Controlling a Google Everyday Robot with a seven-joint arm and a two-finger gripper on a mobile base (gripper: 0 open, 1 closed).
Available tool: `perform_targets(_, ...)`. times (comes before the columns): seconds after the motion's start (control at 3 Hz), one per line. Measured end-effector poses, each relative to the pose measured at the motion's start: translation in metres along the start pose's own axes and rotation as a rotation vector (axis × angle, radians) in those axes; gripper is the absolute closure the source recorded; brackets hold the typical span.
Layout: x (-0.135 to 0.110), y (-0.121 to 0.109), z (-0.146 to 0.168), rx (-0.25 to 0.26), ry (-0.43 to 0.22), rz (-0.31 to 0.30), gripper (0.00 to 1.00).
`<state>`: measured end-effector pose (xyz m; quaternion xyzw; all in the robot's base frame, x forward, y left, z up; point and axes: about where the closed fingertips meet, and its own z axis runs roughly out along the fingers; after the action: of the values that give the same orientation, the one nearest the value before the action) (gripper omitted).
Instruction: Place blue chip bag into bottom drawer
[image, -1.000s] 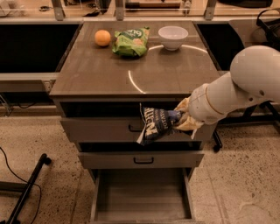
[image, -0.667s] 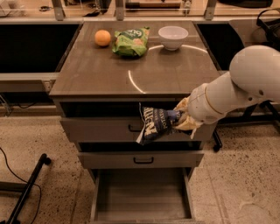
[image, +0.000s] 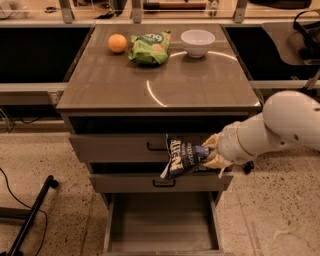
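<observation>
The blue chip bag, dark navy with white lettering, hangs in front of the two upper drawers. My gripper is shut on its right end, reaching in from the right on the white arm. The bag is held above the bottom drawer, which is pulled open below; its plain grey tray holds nothing.
On the cabinet top lie an orange, a green chip bag and a white bowl. The two upper drawers with black handles stand slightly open. A black stand leg lies on the floor at left.
The arm and the bag have come lower in front of the drawers, nearer the open bottom drawer. The grip on the bag is unchanged.
</observation>
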<state>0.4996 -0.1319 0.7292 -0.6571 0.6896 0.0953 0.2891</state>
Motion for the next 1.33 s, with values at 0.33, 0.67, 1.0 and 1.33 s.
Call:
perform_targets(0.33, 0.028, 0.019, 0.033, -0.025, -0.045, 0.025, 1.0)
perform_targets(0.67, 0.055, 0.037, 0.076, -0.081, -0.058, 0.056, 1.0)
perform_targets(1.0, 0.077, 0.055, 0.123, -0.16, -0.083, 0.102, 1.0)
perform_targets(1.33, 0.077, 0.055, 0.123, -0.16, -0.083, 0.103, 1.0)
